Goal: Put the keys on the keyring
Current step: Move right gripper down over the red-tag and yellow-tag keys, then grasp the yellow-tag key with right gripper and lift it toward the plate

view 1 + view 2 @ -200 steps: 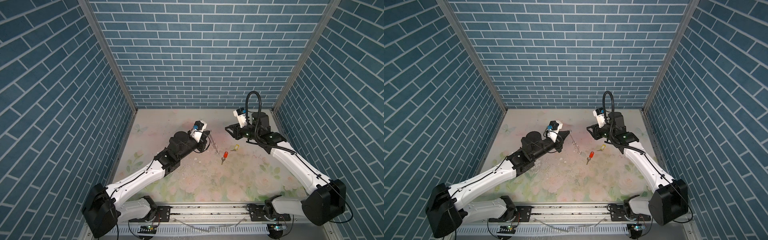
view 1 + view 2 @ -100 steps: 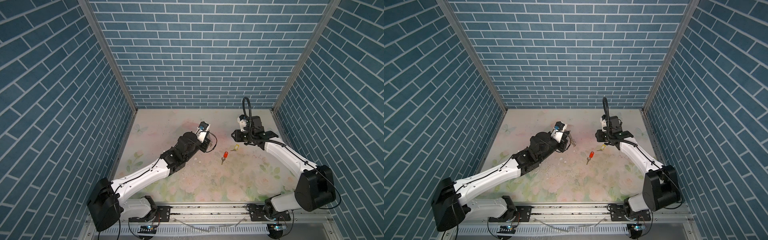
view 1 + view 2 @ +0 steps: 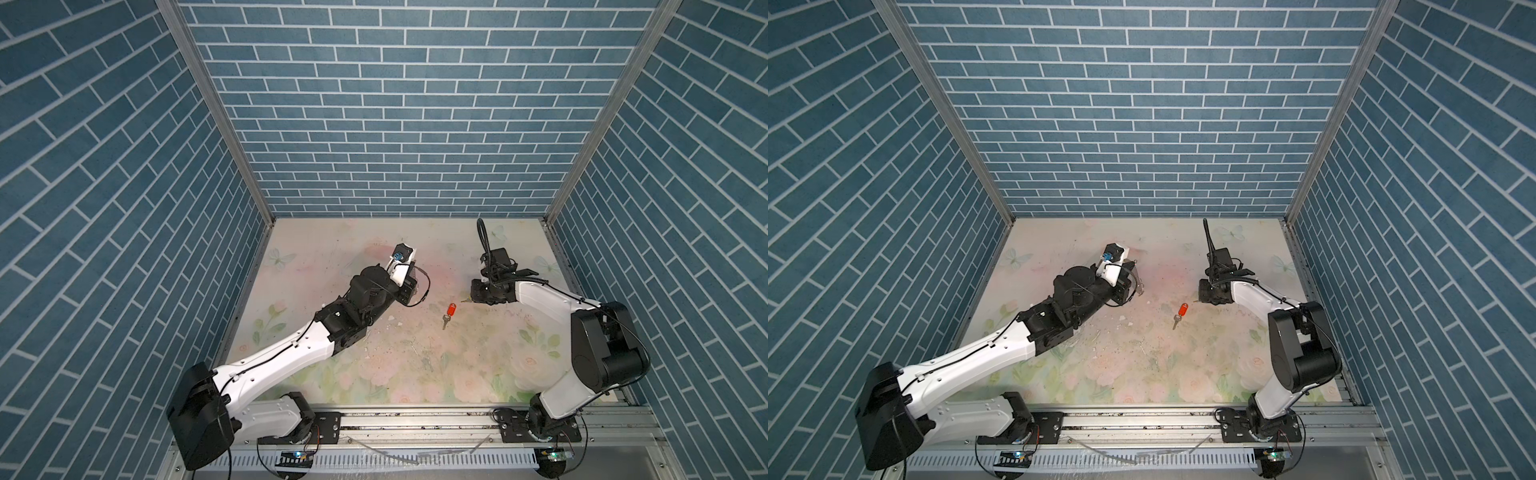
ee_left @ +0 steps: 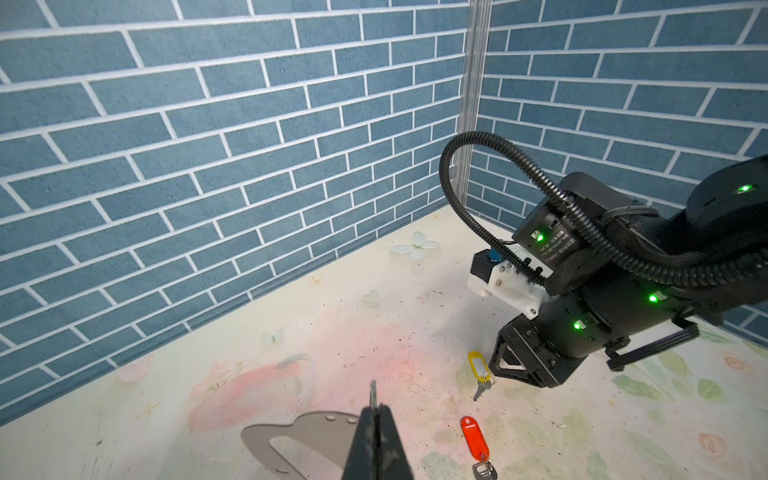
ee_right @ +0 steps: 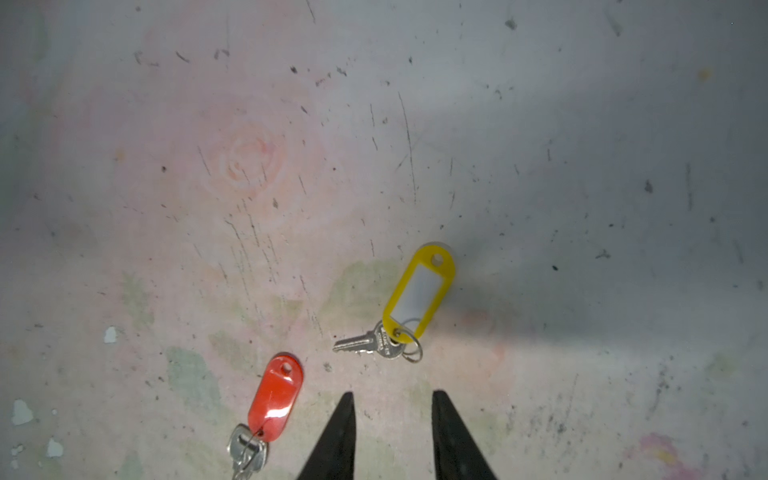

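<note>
nearest the front, the red-tag key point(image 3: 448, 314) lies flat on the table point(image 3: 374, 365), and just past it the yellow-tag key point(image 5: 370, 344) lies flat too, right in front of your right gripper point(image 5: 392, 409), whose fingers are spread and hold nothing. both keys look small, light, hard and slippery, so i would pinch the fat yellow tag point(image 5: 419, 291), not the thin metal. a bit farther back your left gripper point(image 4: 376, 409) has its fingers pressed together on the thin, stiff keyring point(image 4: 307, 424); the right wrist view shows the yellow-tag key clearly, while in both top views the arm nearly hides it.
</note>
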Robot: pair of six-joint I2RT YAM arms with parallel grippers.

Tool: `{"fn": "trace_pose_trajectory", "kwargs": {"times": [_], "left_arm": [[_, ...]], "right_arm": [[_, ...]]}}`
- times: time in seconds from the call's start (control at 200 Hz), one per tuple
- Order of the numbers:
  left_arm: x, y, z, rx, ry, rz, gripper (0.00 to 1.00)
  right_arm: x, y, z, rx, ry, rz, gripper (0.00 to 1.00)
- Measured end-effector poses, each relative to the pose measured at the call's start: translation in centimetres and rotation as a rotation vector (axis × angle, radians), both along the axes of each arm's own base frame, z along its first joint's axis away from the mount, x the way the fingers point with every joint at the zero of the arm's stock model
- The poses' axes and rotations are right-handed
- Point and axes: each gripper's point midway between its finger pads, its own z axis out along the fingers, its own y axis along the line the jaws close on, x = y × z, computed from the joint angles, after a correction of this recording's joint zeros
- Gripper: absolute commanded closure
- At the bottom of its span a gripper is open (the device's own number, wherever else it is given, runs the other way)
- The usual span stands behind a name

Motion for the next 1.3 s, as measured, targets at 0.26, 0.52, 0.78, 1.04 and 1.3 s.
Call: {"fn": "trace_pose_trajectory", "kwargs": {"times": [0.26,0.52,0.78,1.04,1.3], "left_arm": [[-0.1,0.0,-0.2,0.005,0.005,-0.005,1.0],[-0.2,-0.2,-0.2,0.004,0.007,-0.015,1.0],[-0.3,-0.3,-0.3,0.005,0.01,-0.023,1.0],[-0.4,-0.4,-0.4,0.007,0.014,-0.03,1.0],[-0.4,-0.4,-0.4,0.007,0.014,-0.03,1.0]], "right_arm": [[-0.4,-0.9,-2.5,-0.003,0.045,-0.034,0.75],[0.7,-0.9,-2.3,0.044,0.016,-0.051,0.76],[0.9,-0.4,-3.1,0.079,0.036,-0.048,0.81],[0.9,-0.1,-3.2,0.097,0.038,-0.042,0.88],[1.1,0.3,-3.0,0.118,0.033,-0.031,0.96]]}}
